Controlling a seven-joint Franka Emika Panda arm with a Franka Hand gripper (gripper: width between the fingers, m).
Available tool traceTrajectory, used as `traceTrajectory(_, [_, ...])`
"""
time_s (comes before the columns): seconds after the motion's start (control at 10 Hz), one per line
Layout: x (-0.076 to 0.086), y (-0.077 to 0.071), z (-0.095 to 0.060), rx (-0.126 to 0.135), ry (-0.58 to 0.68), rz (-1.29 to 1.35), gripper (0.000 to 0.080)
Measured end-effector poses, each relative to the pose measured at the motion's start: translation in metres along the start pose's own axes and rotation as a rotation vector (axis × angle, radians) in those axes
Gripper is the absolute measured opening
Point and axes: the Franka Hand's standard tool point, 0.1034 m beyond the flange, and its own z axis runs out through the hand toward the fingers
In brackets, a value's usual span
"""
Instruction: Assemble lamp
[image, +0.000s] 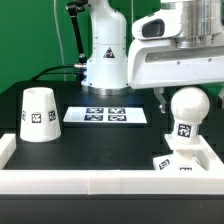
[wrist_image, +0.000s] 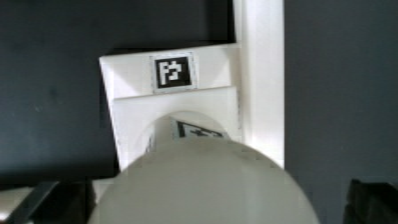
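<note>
My two-finger gripper (image: 186, 96) hangs straight over the white plastic ball-shaped bulb (image: 188, 106), jaws spread wide, gripping nothing. The bulb stands upright, neck down, on the flat white square base (wrist_image: 151, 100) beside a white wall (wrist_image: 262, 50). Whether the neck is seated is hidden from me.

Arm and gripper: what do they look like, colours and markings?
The arm is glossy white with rounded shells, a triangular warning sticker on its column and black cables behind. The gripper has a boxy white-grey body, silver metal near the wrist and dark fingers.
</note>
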Motion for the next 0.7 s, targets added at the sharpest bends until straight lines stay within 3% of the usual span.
traceTrajectory(0.3, [0.010, 0.010, -0.001, -0.045, 0.058, -0.451, 0.0699])
traceTrajectory(0.7, [0.012, 0.014, -0.002, -0.074, 0.051, -0.771, 0.0699])
